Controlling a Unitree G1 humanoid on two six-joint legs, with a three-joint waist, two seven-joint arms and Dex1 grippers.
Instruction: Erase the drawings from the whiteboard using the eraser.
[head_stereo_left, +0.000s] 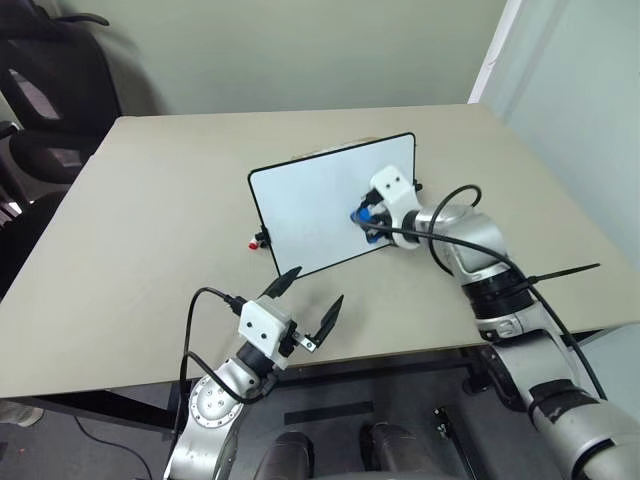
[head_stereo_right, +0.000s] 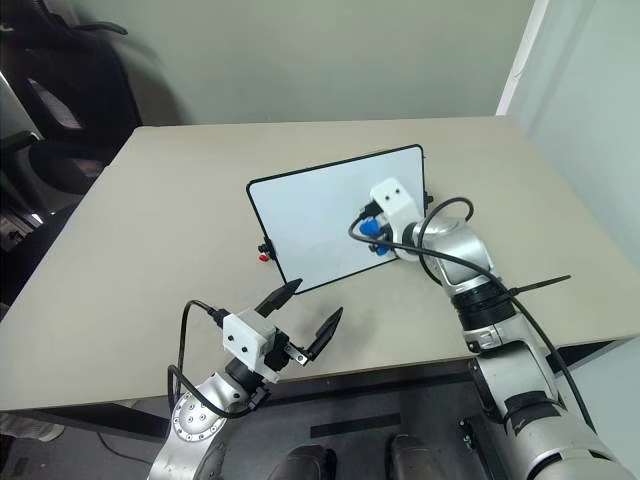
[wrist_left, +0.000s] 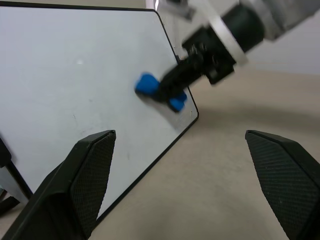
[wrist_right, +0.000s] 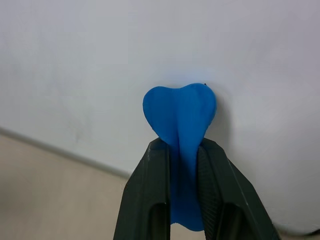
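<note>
Centrally on the tan table (head_stereo_left: 150, 250) stands the whiteboard (head_stereo_left: 310, 205), propped up and tilted back, its thin black frame running around a white face. Its near bottom edge rests on the tabletop, and 1 small black side clip with a red tip (head_stereo_left: 255, 242) sticks out at its lower left corner. The right gripper (wrist_right: 179, 150) is clamped tight on the eraser (wrist_right: 181, 112), whose soft blue body is squeezed between the 2 black fingers (wrist_right: 150, 190) and bulges out past their tips. That blue tip presses against the board's face near the right edge, in the lower right part of the board. No red strokes can be made out on the white surface in any view.

The left gripper (head_stereo_left: 311, 300) hovers low over the table's front edge, just in front of the board's bottom left corner, with its 2 fingers spread wide and nothing between them; it is clear of the board.

Broad bare tabletop lies to the left of the board and behind it, with a narrower strip to the right. A black office chair (head_stereo_left: 45, 90) sits beyond the table's far left corner.
</note>
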